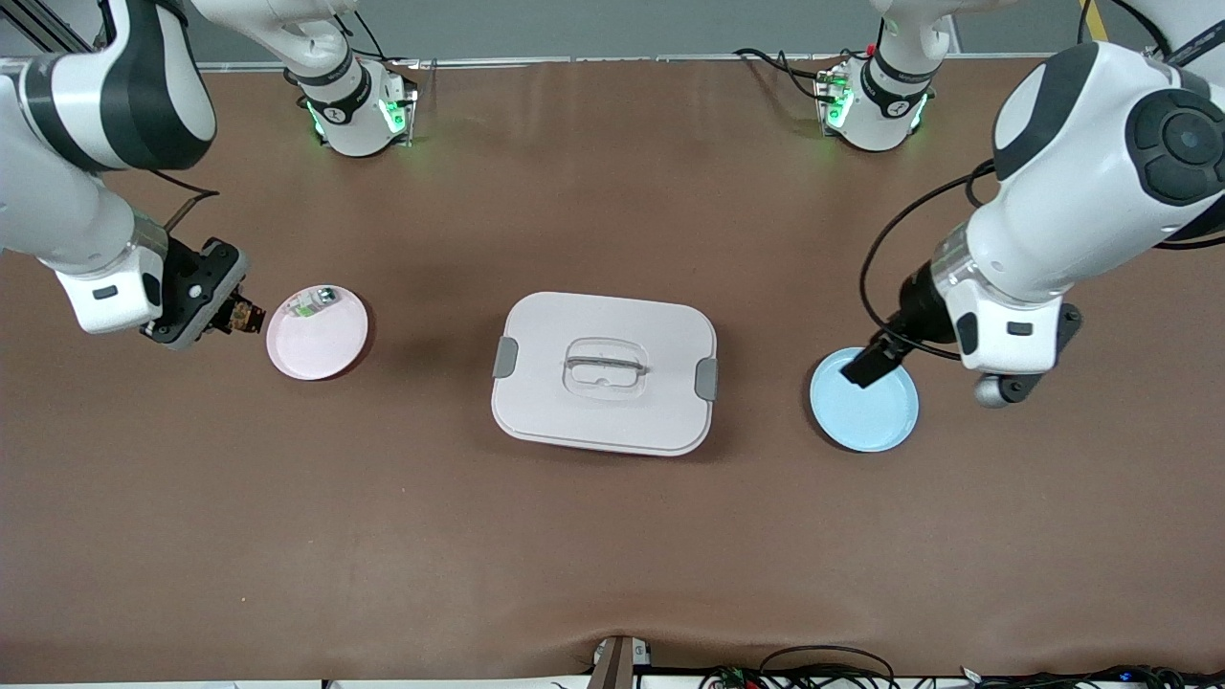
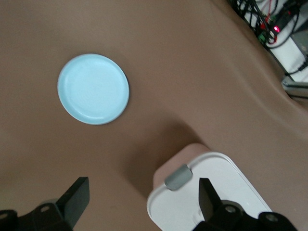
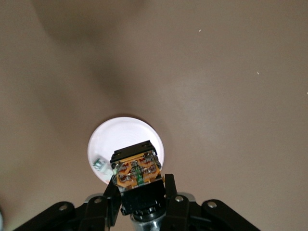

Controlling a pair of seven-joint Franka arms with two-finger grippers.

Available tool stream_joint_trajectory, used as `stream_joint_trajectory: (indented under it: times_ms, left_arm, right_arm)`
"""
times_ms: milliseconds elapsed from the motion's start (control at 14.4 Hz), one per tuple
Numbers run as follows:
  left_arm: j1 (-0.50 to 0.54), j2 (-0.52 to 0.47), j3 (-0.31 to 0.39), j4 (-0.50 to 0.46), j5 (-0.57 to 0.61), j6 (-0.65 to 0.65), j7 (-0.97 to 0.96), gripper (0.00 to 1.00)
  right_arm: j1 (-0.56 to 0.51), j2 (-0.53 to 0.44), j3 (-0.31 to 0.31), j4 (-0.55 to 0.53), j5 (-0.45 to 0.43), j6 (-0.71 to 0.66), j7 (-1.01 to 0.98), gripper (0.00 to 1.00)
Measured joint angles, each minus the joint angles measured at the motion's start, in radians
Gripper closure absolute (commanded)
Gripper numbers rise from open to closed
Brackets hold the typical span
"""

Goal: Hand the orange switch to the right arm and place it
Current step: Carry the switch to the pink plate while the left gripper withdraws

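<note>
My right gripper [image 1: 233, 312] is shut on the orange switch [image 1: 248, 317], a small black block with an orange band. It holds the switch in the air just beside the pink plate [image 1: 321, 349], at the right arm's end of the table. In the right wrist view the switch [image 3: 137, 170] sits between the fingers [image 3: 169, 186], over the plate's edge [image 3: 126, 136]. My left gripper [image 1: 876, 362] is open and empty, up in the air by the blue plate [image 1: 869, 410]. Its fingers [image 2: 77, 196] stand wide apart in the left wrist view.
A small green-and-white part [image 1: 311, 302] lies on the pink plate and also shows in the right wrist view [image 3: 100, 164]. A white lidded box [image 1: 603, 383] with grey clasps sits at the table's middle. The blue plate [image 2: 94, 89] holds nothing.
</note>
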Motion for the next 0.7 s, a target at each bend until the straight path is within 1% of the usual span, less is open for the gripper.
stream_joint_trajectory:
  times_ms: [209, 348, 487, 695]
  left_arm:
    - [0.017, -0.019, 0.000, 0.000, 0.081, -0.058, 0.084, 0.00]
    - [0.030, -0.030, 0.000, 0.000, 0.093, -0.079, 0.182, 0.00]
    - [0.051, -0.039, 0.000, 0.000, 0.097, -0.090, 0.259, 0.00]
    - [0.095, -0.065, 0.001, 0.000, 0.097, -0.126, 0.405, 0.00]
  right_arm:
    - [-0.064, 0.003, 0.000, -0.160, -0.001, 0.232, -0.160, 1.00]
    - [-0.087, 0.008, 0.000, -0.261, -0.002, 0.358, -0.209, 1.00]
    - [-0.089, 0.025, 0.003, -0.312, -0.002, 0.399, -0.236, 1.00]
    - [-0.089, 0.071, 0.010, -0.326, -0.002, 0.409, -0.248, 1.00]
